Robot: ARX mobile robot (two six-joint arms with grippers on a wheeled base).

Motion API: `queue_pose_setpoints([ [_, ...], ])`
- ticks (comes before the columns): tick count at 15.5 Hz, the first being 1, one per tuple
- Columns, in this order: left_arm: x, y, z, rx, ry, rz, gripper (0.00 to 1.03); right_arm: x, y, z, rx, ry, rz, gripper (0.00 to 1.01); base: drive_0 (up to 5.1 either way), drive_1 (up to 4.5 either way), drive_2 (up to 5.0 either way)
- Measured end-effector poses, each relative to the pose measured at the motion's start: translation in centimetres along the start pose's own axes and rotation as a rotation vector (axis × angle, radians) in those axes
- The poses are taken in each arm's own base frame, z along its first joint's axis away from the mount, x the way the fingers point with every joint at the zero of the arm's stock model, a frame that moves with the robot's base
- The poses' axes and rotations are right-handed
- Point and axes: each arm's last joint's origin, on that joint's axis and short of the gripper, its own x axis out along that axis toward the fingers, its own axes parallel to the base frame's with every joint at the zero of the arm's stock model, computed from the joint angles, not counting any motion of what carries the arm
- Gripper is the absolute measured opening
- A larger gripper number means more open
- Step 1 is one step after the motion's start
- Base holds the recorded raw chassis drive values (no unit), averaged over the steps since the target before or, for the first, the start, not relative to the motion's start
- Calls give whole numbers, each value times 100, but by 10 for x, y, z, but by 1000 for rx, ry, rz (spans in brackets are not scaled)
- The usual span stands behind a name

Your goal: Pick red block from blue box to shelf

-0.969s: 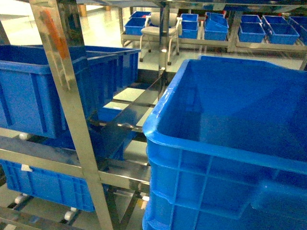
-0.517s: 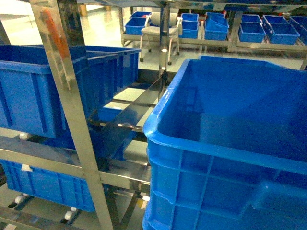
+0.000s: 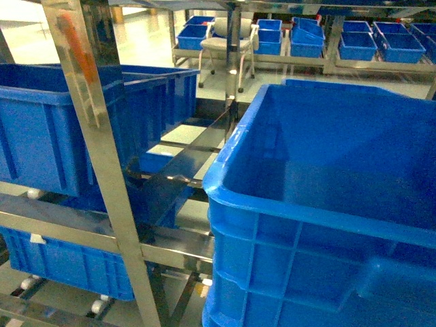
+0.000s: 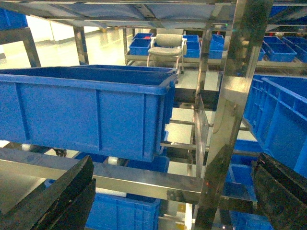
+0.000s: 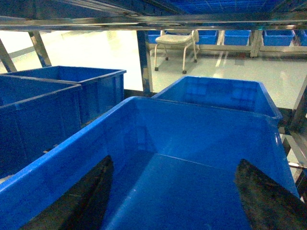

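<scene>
The red block was nowhere in view. Our right fingers (image 5: 172, 201) hung wide over a blue crate (image 5: 192, 143), left fingers (image 4: 172, 191) wide before the shelf (image 4: 144, 179). We judged we were searching; next we needed the box.

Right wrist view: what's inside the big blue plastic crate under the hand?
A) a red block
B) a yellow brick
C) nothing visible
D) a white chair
C: the big blue plastic crate shows only bare blue floor and walls between the open right hand's dark fingers; no block is in sight.

the near blue crate (image 3: 320, 225) runs off the head view's right and bottom edges, its floor unseen.
</scene>
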Motion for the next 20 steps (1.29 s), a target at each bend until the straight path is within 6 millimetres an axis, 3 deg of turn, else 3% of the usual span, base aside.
queue_pose_setpoints([
  [2,0,0,0,0,0,0,98,0,-1,-1,-4,0,-4,96,0,0,0],
  [3,0,0,0,0,0,0,98,-1,-2,-2,-4,-3,-5,100,0,0,0],
  [6,0,0,0,0,0,0,98,-18,-9,-5,1,19,-21,98,0,0,0],
  [10,0,0,0,0,0,0,98,-75,-21,12,-45,-135,-59,98,0,0,0],
  [14,0,0,0,0,0,0,98,-85,-18,19,-61,-153,-49,97,0,0,0],
  [17,0,0,0,0,0,2,98,-93,-14,-2,-76,-57,-179,60,0,0,0],
  [20,0,0,0,0,0,0,98,-98,-15,-24,-83,-47,-182,21,0,0,0],
])
